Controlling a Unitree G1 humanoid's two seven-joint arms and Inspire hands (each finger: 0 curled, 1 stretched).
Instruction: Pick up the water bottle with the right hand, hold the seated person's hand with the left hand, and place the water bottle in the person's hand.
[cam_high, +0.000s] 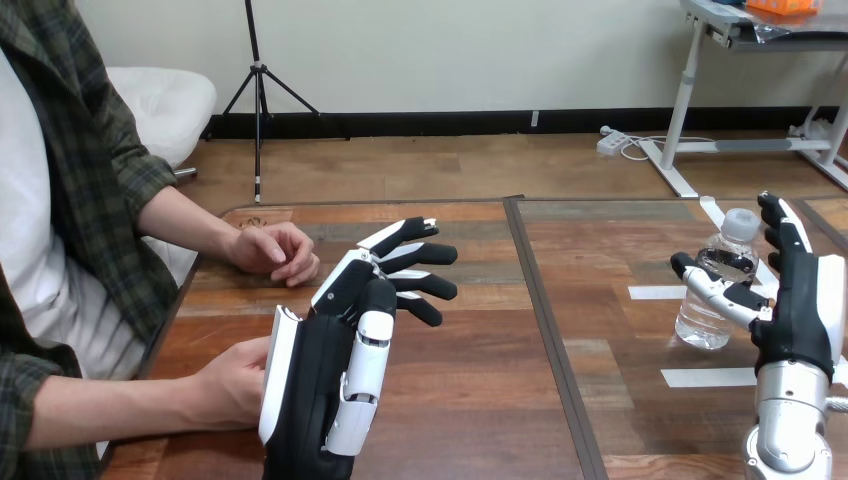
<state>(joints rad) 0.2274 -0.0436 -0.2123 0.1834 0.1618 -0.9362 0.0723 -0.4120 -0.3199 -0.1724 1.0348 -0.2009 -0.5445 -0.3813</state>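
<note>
Wooden table is taking the lower part of the view, and white tape strips are lying on its right side. The bottle is standing upright among these strips, with its cap on. The right hand is standing just beside it, on the bottle's right. Its fingers are pointing up, almost straight, and its thumb is reaching across the front of the bottle. So this hand is wide open and is not gripping anything. I cannot tell whether the thumb is touching the bottle.

On the left side, the left hand is hanging over the table with its fingers stretched forward and a little spread, and it is holding nothing. The person's lower hand is lying just beside it at the table's edge. It is partly hidden behind the left hand, and I cannot tell whether the two are touching. No robot finger is curling round it. The person's upper hand is resting on the table farther off, loosely curled, apart from the left hand.

In my judgement the first step, the grasp of the bottle, is in hand and is not yet done. The next move is calling for the fingers and thumb to close round the bottle's body, firmly but without crushing the thin plastic, and then to lift it. After that the left hand is needing to turn to the person's lower hand and take it gently.
</note>
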